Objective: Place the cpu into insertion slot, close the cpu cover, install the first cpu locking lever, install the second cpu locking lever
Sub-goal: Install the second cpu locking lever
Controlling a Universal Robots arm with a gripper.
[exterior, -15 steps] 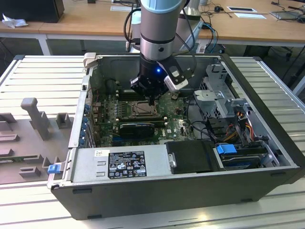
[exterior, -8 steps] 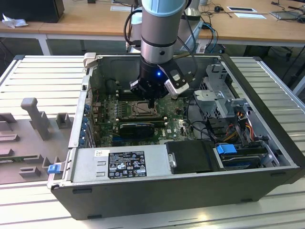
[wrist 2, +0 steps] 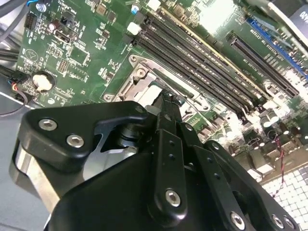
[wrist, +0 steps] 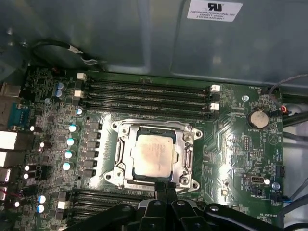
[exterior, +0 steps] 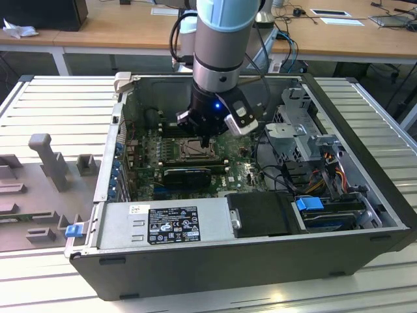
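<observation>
The hand (wrist: 164,188), fingers pressed together and holding nothing, hovers at the six o'clock edge of the insertion slot (wrist: 126,179). The cpu (wrist: 153,157) already sits inside, the cpu cover (wrist: 185,154) lying closed around it. Judging so, the locking levers remain.

The computer case (exterior: 260,261) is lying open on the slatted table (exterior: 58,104), with the circuit board (exterior: 146,153) sitting flat inside it. The insertion slot (wrist: 155,155) is placed near the middle of the board, and the cpu (wrist: 153,156) is seated in it, framed by the cpu cover (wrist: 186,156). 4 memory slots (wrist: 149,96) are lying just beside the socket. The gripper (exterior: 206,138) is being held directly above the socket. The power supply (exterior: 166,225) is sitting along the case's near wall, with the drive bay (exterior: 303,140) toward the exterior view's right.
</observation>
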